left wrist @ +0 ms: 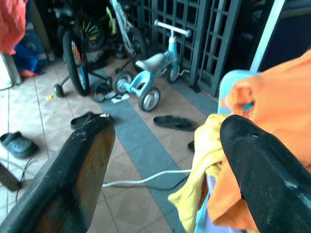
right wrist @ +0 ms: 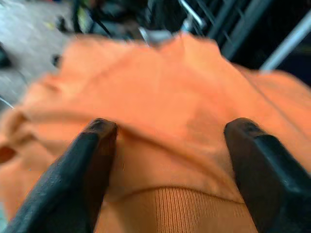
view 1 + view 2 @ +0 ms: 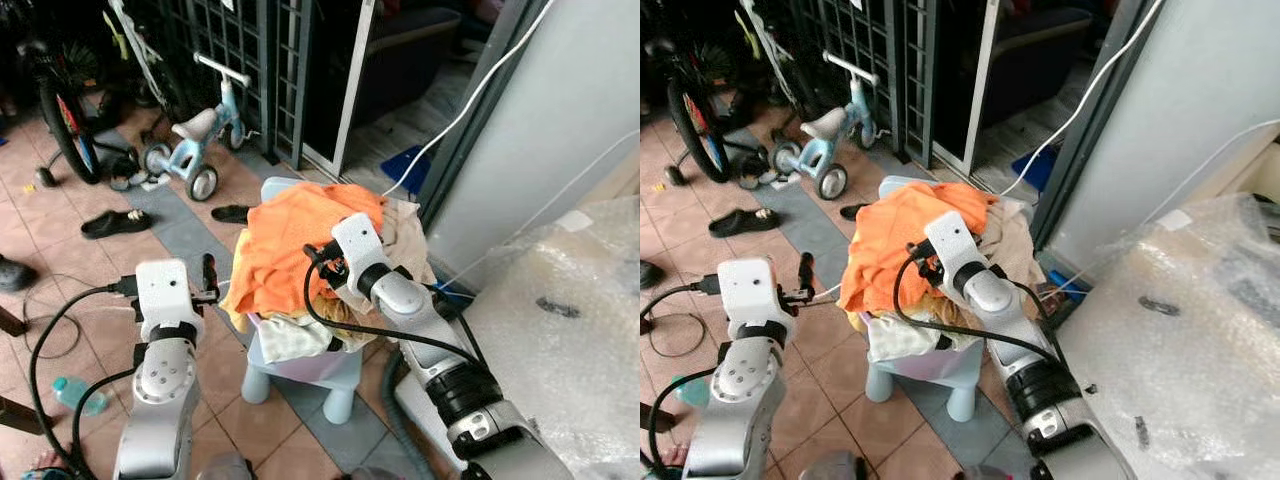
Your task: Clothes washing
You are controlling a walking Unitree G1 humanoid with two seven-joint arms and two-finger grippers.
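Note:
A heap of clothes topped by an orange garment (image 3: 290, 240) fills a pale basket (image 3: 310, 365) that stands on a small light-blue stool (image 3: 340, 385). My right gripper (image 2: 170, 141) is open, its two black fingers (image 2: 95, 160) spread wide and lying against the orange cloth on top of the heap. My left gripper (image 1: 165, 141) is open too, held in the air just left of the heap at basket height. A yellow cloth (image 1: 206, 160) and the orange garment's edge hang beside its finger (image 1: 257, 170). Nothing sits between either pair of fingers.
A big object wrapped in bubble wrap (image 3: 570, 330) stands at the right beside a white panel (image 3: 560, 120). On the tiled floor to the left are a child's tricycle (image 3: 200, 140), a bicycle (image 3: 60, 110), sandals (image 3: 115, 222), a bottle (image 3: 75, 392) and a white cable (image 1: 141, 180).

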